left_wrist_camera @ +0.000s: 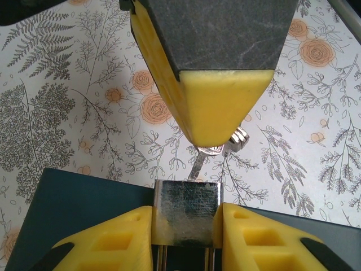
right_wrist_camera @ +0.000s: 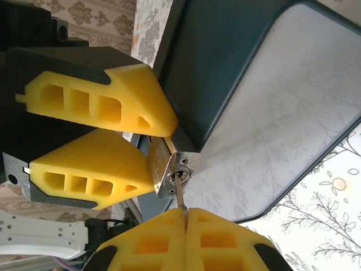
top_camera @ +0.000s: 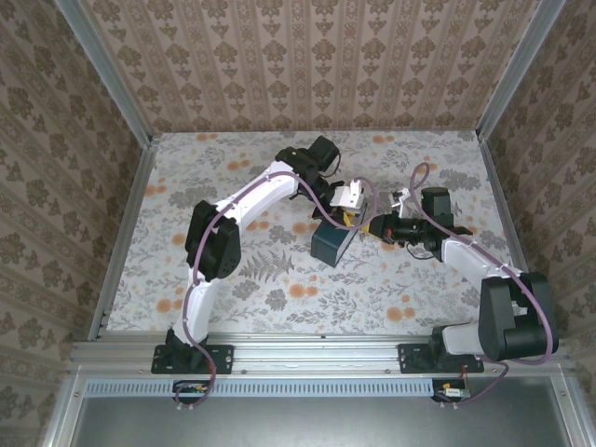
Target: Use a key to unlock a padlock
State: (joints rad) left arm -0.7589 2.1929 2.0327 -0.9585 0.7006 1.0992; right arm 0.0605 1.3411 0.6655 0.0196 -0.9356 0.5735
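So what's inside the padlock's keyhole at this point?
The key enters the keyhole of the padlock, its other end pinched in the right gripper. The left gripper clamps the padlock. The blade's tip is hidden inside, so its depth cannot be told.

- Your left arm stretches far and right, wrist turned back near; left gripper (top_camera: 345, 216) pinches the padlock (right_wrist_camera: 176, 169).
- Your right gripper (right_wrist_camera: 185, 217), pointing left, is closed tight on the key (right_wrist_camera: 179, 192).
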